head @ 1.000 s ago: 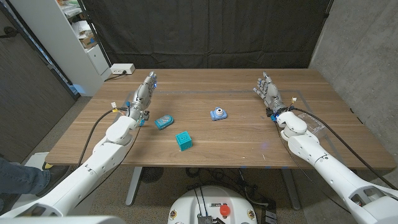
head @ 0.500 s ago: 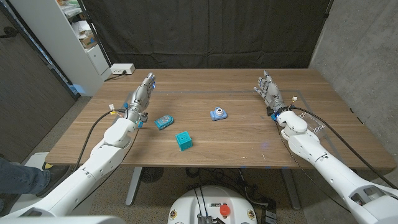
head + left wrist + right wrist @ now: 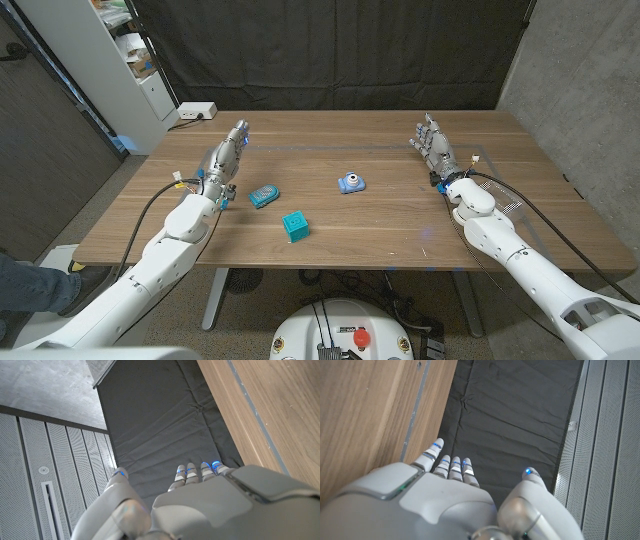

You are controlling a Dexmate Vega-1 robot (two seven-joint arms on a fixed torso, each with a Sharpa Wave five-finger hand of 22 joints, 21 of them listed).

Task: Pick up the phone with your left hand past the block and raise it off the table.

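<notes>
No readable writing on anything. Phone (image 3: 264, 195) lies on the table (image 3: 380, 225), just right of the left hand (image 3: 226, 156), untouched. Block (image 3: 294, 225) sits nearer the robot, camera toy (image 3: 350, 183) farther right. Left hand has crept slightly left since earlier frames; fingers straight, holding nothing. Right hand (image 3: 432, 146) unmoved, fingers spread, empty. Wrist views add a black curtain (image 3: 165, 425) beyond the fingers (image 3: 436, 450).

The left hand (image 3: 200, 505), fingers extended, faces a black curtain (image 3: 165, 425) beside the table (image 3: 280, 410).
</notes>
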